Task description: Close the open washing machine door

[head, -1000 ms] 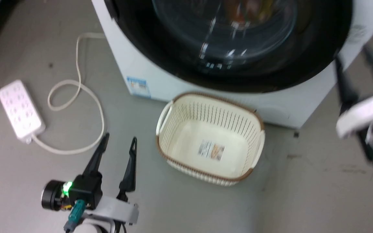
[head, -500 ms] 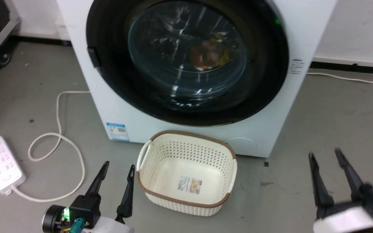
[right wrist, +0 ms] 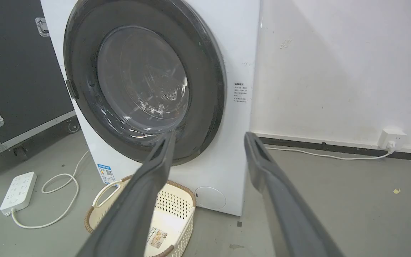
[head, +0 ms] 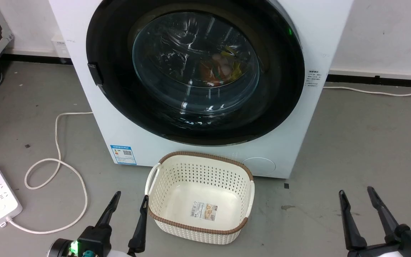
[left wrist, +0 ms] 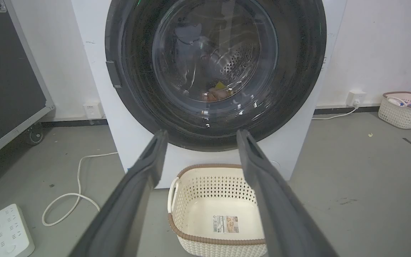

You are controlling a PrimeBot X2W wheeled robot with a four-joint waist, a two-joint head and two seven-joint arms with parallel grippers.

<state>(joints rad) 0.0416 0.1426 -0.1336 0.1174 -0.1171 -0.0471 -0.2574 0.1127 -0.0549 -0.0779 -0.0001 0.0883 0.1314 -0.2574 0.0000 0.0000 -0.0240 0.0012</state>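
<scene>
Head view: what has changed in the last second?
The right gripper drew back from beside the washing machine door to the lower right, open and empty. The whole picture shifted too: the camera moved. The door looks shut throughout; the left gripper stayed open and the basket stayed put.

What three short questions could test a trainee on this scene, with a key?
1. True or false: the washing machine door is fully shut.
2. What stands on the floor before the washing machine? A) an empty cream plastic basket B) a metal bucket C) a stool
3. Fill in: the left gripper and the right gripper are both ____, holding nothing.
Key: 1 true; 2 A; 3 open.
</scene>
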